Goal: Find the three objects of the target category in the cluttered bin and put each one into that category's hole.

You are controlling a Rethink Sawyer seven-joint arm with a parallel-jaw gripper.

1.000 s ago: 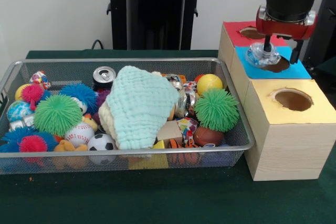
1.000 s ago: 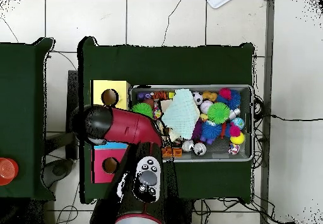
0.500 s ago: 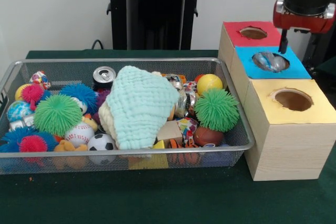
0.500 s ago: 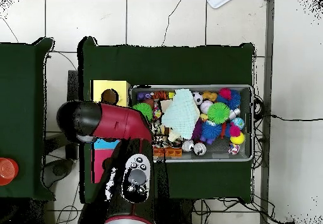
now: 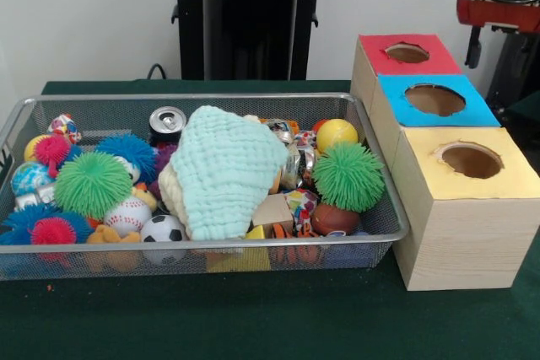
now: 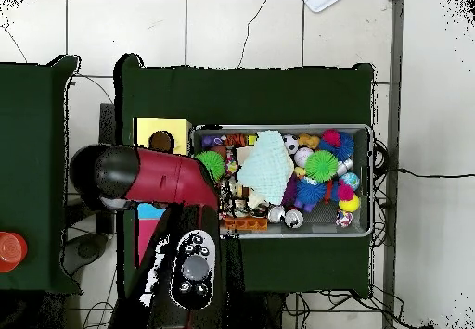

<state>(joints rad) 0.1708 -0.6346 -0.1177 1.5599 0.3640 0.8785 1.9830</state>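
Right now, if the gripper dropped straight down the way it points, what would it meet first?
Probably the blue-topped box, at or beside its hole; the gripper hangs just right of it, and depth is unclear.

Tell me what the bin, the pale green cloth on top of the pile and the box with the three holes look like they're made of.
The bin looks like silvery metal wire mesh: you can see through its fine grid walls. The cloth seems a soft woven cotton, with a puckered waffle texture. The box looks like pale matte wood, with faint grain on its sides; its red, blue and yellow tops are probably paper or felt, given the ragged hole edges.
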